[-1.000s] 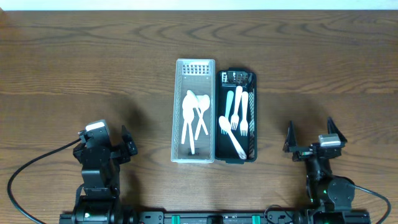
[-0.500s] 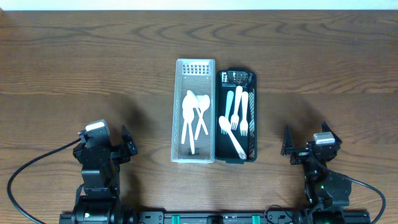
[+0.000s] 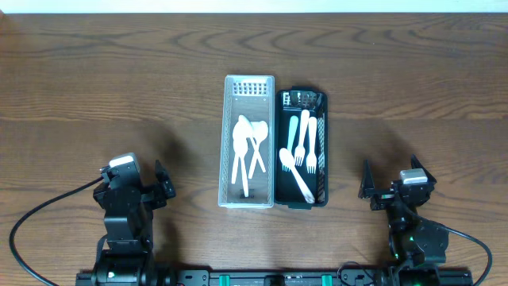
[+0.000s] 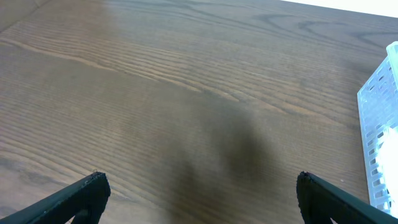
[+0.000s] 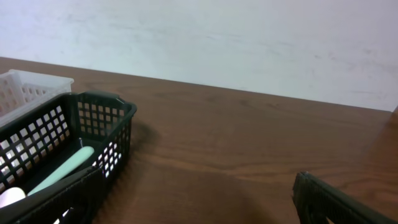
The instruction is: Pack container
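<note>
While both arms sit low at the near edge of the bench (image 3: 95, 79), the scene reads so:

Left pincer (image 4: 200, 186): wide apart and holding nothing; in the left wrist view its two dark fingertips show at the lower corners, with bare wood between them.
Left arm (image 3: 127, 210): near-left on the bench, well apart from the containers, with a black cable (image 3: 32, 222) looping off to its left.
White container (image 3: 248, 87): a slotted tray at mid-bench, lying lengthwise away from the arms, its right wall touching the black one.
White spoons (image 3: 246, 147): a small bunch inside the white container, bowls toward the far end, handles fanning toward the near end.
Black container (image 3: 305, 99): a lattice tray just right of the white one, side by side with it.
White forks (image 3: 305, 155): lengthwise inside the black container, beside a pale green utensil (image 3: 293, 129) and a slanted white spoon (image 3: 298, 179).
Right pincer (image 5: 198, 186): wide apart and empty, near-right on the bench; its wrist view catches the black container's corner at left.
</note>
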`<action>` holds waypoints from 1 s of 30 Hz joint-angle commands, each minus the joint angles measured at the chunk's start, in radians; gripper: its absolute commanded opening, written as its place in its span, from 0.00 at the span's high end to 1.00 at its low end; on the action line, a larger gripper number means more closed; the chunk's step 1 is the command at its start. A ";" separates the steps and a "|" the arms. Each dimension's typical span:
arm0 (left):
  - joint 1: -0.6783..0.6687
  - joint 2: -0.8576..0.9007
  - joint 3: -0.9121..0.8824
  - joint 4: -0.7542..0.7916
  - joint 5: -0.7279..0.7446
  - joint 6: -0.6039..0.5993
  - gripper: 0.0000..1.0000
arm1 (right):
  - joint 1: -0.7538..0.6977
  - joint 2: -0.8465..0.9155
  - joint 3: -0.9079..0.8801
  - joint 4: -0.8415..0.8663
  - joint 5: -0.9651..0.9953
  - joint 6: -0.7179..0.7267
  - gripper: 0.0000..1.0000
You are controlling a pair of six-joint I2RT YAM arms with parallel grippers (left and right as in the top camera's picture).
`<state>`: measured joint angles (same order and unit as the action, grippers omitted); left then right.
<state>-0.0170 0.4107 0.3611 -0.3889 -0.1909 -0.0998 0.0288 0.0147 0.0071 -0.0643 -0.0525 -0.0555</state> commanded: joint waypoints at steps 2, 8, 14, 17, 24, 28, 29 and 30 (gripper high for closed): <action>-0.002 -0.015 0.003 -0.008 -0.011 0.014 0.02 | 0.012 -0.005 -0.002 -0.006 -0.001 -0.002 0.01; -0.006 -0.137 0.003 -0.077 0.006 0.013 0.02 | 0.012 -0.005 -0.002 -0.006 -0.001 -0.002 0.01; -0.055 -0.346 -0.008 -0.117 0.106 0.053 0.02 | 0.012 -0.005 -0.002 -0.006 -0.001 -0.002 0.01; -0.066 -0.398 -0.064 -0.001 0.216 0.206 0.02 | 0.012 -0.005 -0.002 -0.006 -0.001 -0.002 0.01; -0.066 -0.409 -0.274 0.339 0.317 0.290 0.02 | 0.012 -0.005 -0.002 -0.006 -0.001 -0.002 0.01; -0.066 -0.409 -0.357 0.376 0.367 0.289 0.02 | 0.012 -0.005 -0.002 -0.006 -0.001 -0.002 0.01; -0.066 -0.409 -0.357 0.332 0.373 0.285 0.02 | 0.012 -0.005 -0.002 -0.006 -0.001 -0.002 0.01; -0.066 -0.409 -0.357 0.330 0.373 0.279 0.02 | 0.012 -0.005 -0.002 -0.006 -0.001 -0.002 0.01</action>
<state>-0.0807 0.0139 0.0216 -0.0238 0.1223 0.1616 0.0288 0.0143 0.0071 -0.0639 -0.0517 -0.0555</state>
